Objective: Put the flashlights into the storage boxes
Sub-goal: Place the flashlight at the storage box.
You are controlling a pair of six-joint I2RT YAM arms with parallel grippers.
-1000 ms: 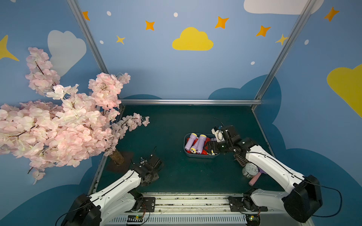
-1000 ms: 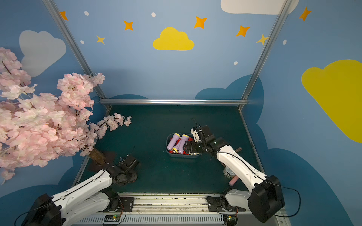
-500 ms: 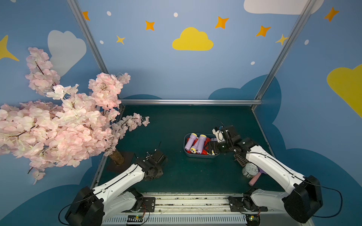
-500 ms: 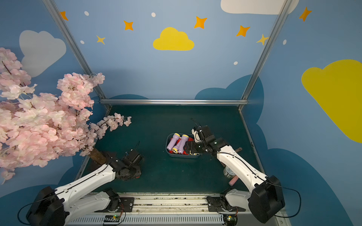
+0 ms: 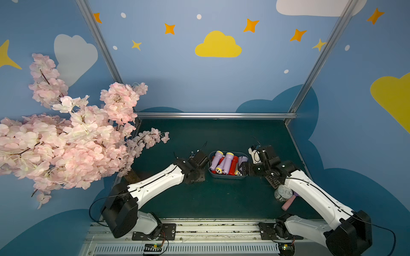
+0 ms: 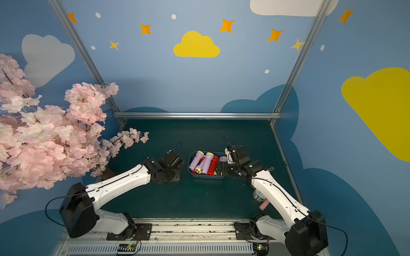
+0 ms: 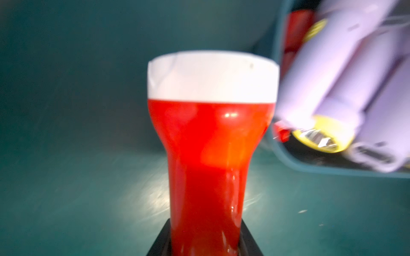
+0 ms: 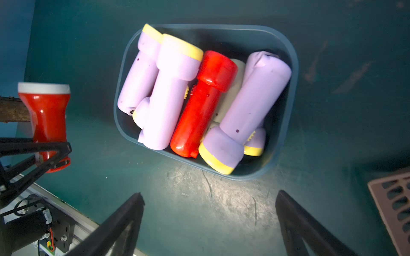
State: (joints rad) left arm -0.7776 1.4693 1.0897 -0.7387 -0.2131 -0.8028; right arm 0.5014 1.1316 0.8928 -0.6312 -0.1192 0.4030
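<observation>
The dark blue-grey storage box [image 5: 228, 177] [image 6: 205, 176] sits mid-table and holds several flashlights, lilac ones [image 5: 226, 163] [image 8: 168, 93] with yellow head rings and red ones [image 5: 233, 166] [image 8: 199, 106]. My left gripper [image 5: 199, 159] [image 7: 205, 239] is just left of the box, shut on a red flashlight [image 7: 206, 155] [image 8: 47, 115] with a white head ring. It grips the handle, and the head points away from the wrist. My right gripper [image 5: 243, 169] [image 8: 209, 199] hovers at the box's right end, open, with only bare mat between its fingers.
A silver tin can [image 5: 282, 193], a pink-handled thing with a purple end and a brown slotted scoop [image 5: 273, 180] [image 8: 395, 199] lie under my right arm at the right edge. A pink blossom tree [image 5: 66, 141] overhangs the table's left side.
My left arm has swung from the front left of the table up to the box's left side, carrying the red flashlight. The right arm has shifted a little to the right.
</observation>
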